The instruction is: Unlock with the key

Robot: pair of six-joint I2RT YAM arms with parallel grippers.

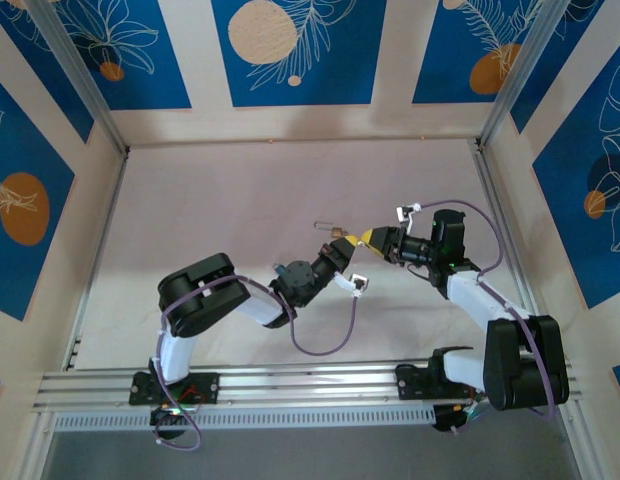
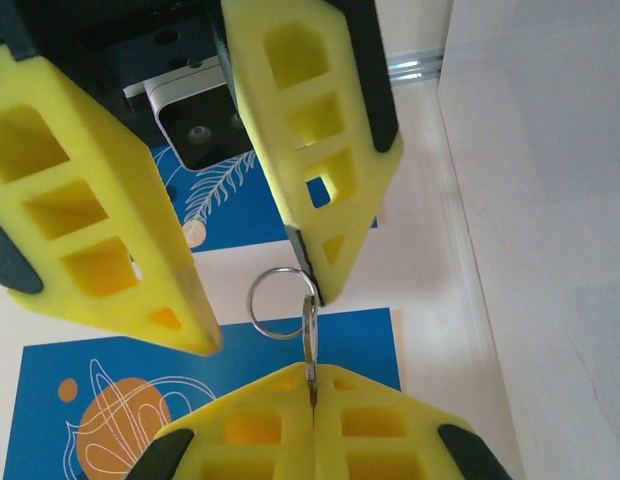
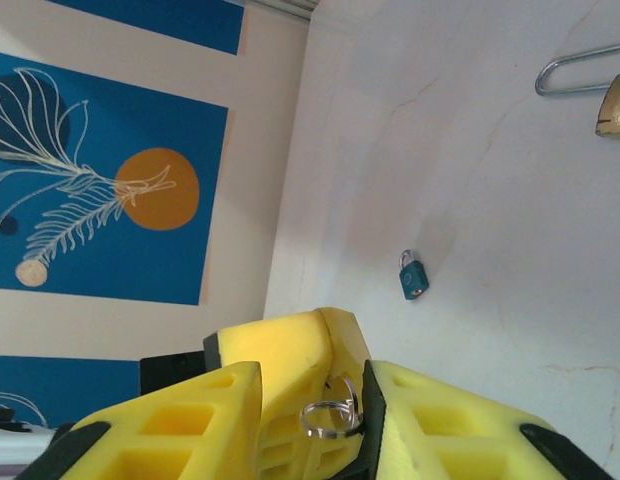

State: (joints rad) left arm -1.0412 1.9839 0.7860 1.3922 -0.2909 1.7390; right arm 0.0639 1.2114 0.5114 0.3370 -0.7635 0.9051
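Left gripper [image 2: 311, 400]: I see it at the bottom of the left wrist frame, its yellow fingers pressed together on the key
Key [image 2: 310, 345]: it stands upright out of the left fingers at lower centre of that frame, blade pinched, head upward
Key ring [image 2: 251, 303]: it hangs through the key's head at mid-frame and touches the tip of one right finger
Right gripper [image 2: 260, 318]: it comes in from the top of the left wrist frame with its fingers spread to a moderate gap; I see the ring in that gap but not squeezed, so it holds nothing
Meeting point: in the top view both grippers come tip to tip at the centre of the frame, above the table [image 1: 220, 200]
Brass padlock [image 3: 616, 105]: it lies on the table at the upper right edge of the right wrist frame, cut off by the edge, its steel shackle [image 3: 575, 72] pointing left
Brass padlock, top view: just above the gripper tips, centre of frame; I cannot tell whether the shackle is latched
Teal padlock [image 3: 413, 277]: small, on the table at mid-frame in the right wrist view, well apart from the brass one
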